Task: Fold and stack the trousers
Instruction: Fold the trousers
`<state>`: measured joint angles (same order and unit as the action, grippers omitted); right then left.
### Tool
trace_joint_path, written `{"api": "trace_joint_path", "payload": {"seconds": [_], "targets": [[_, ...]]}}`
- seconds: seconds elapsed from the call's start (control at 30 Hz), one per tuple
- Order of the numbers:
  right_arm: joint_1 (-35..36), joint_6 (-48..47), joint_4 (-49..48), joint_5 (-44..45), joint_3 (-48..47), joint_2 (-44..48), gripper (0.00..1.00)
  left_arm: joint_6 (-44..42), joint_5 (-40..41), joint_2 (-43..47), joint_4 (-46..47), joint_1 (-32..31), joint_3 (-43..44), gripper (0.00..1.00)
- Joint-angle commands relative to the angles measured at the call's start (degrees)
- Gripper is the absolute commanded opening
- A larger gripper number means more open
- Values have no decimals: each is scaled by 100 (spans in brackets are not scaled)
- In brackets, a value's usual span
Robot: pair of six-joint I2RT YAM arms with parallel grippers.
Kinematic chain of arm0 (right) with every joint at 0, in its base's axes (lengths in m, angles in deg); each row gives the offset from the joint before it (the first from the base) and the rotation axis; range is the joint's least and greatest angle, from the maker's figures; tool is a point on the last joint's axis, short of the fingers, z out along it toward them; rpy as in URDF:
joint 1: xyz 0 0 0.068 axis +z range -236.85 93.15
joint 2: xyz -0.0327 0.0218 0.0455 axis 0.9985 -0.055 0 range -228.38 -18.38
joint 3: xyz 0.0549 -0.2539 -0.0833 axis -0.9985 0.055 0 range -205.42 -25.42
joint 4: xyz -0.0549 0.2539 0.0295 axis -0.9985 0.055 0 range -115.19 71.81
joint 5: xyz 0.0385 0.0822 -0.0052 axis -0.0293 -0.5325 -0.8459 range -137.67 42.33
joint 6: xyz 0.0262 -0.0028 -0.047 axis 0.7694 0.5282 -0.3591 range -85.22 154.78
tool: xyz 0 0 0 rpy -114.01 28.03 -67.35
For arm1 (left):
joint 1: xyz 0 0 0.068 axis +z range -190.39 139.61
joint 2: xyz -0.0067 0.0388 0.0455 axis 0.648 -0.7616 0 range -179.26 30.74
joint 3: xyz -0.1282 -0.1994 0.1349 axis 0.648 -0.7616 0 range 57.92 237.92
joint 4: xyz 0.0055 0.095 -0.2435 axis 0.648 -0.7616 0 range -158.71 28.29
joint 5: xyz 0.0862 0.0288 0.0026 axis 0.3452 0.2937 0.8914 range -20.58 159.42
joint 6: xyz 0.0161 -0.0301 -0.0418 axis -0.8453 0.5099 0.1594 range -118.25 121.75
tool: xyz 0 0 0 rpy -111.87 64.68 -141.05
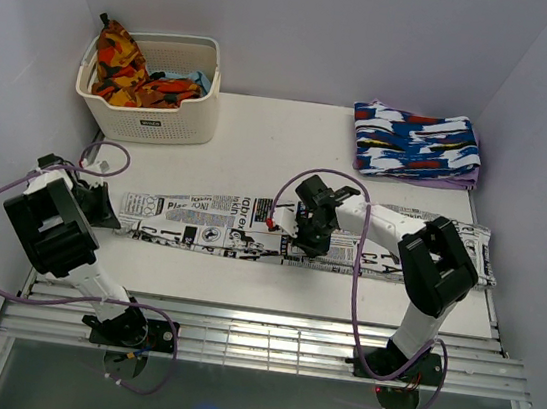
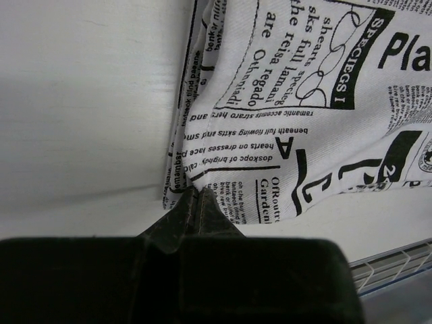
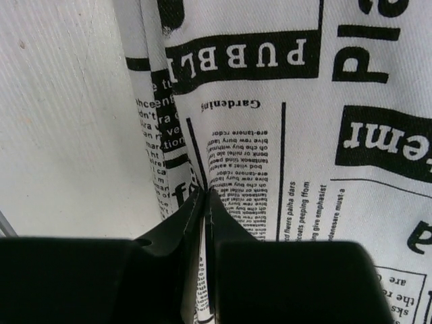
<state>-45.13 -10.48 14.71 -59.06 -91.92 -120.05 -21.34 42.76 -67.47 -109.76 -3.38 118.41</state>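
Observation:
The newspaper-print trousers (image 1: 220, 226) lie stretched left to right across the white table. My left gripper (image 1: 102, 207) sits at their left end, and in the left wrist view it (image 2: 192, 191) is shut with the trousers (image 2: 304, 101) hem pinched at its tips. My right gripper (image 1: 311, 242) is down on the middle of the trousers. In the right wrist view it (image 3: 204, 194) is shut on a fold of the printed trousers (image 3: 283, 121), with cloth showing between the jaws.
A white basket (image 1: 154, 118) at the back left holds an orange-red-yellow cloth (image 1: 125, 69). A folded blue-white-red garment (image 1: 417, 145) lies at the back right. Metal rails (image 1: 256, 338) run along the near table edge by the arm bases.

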Motion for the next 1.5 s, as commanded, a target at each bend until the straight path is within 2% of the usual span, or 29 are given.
{"api": "trace_joint_path", "payload": {"seconds": [0.0, 0.27, 0.43, 0.63, 0.77, 0.83, 0.87, 0.93, 0.97, 1.03, 1.07, 1.13, 1.17, 1.2, 1.3, 1.4, 1.47], "targets": [[30, -45, 53, 32, -82, 234, 8, -46, -323, 153, -55, 34, 234, 0], [30, -71, 422, 129, -65, 1034, 8, -248, -367, 399, -573, 43, 745, 0], [30, -141, 501, 190, 565, 1404, 8, -503, 37, 417, -293, 86, 552, 0], [30, -63, 80, 42, 1279, 1115, 8, -784, 318, -4, 279, 95, 288, 0], [30, 78, -316, 138, 1237, 754, 8, -864, 547, -259, 542, 95, 191, 0], [30, 183, -448, 225, 1096, 552, 8, -811, 556, -330, 578, 95, 200, 11], [30, 218, -457, 234, 921, 491, 8, -802, 547, -330, 560, 95, 209, 25], [30, 324, -439, 304, 736, 376, 9, -802, 504, -252, 543, 95, 244, 38], [30, 342, -413, 314, 648, 350, 16, -837, 425, -181, 429, 113, 270, 48], [30, 403, -264, 235, 410, 384, 33, -916, 127, 12, 271, 157, 445, 56], [30, 464, -203, 191, 340, 437, 47, -890, -179, 256, 166, 166, 525, 60], [30, 552, -27, 33, 129, 647, 58, -776, -515, 434, 42, 157, 796, 74], [21, 657, 17, 6, 59, 735, 67, -584, -734, 522, 15, 140, 850, 78], [21, 693, 44, -20, -81, 919, 70, -478, -762, 531, 33, 105, 885, 86], [-163, 878, 79, -73, -258, 1262, 77, -215, -578, 348, 225, -98, 763, 89], [-724, 922, 395, -257, -504, 1395, 80, 49, -447, 216, 726, -229, 333, 89], [-1374, 861, 797, -389, -592, 1395, 79, 164, -349, 163, 1007, -378, 122, 87]]}}
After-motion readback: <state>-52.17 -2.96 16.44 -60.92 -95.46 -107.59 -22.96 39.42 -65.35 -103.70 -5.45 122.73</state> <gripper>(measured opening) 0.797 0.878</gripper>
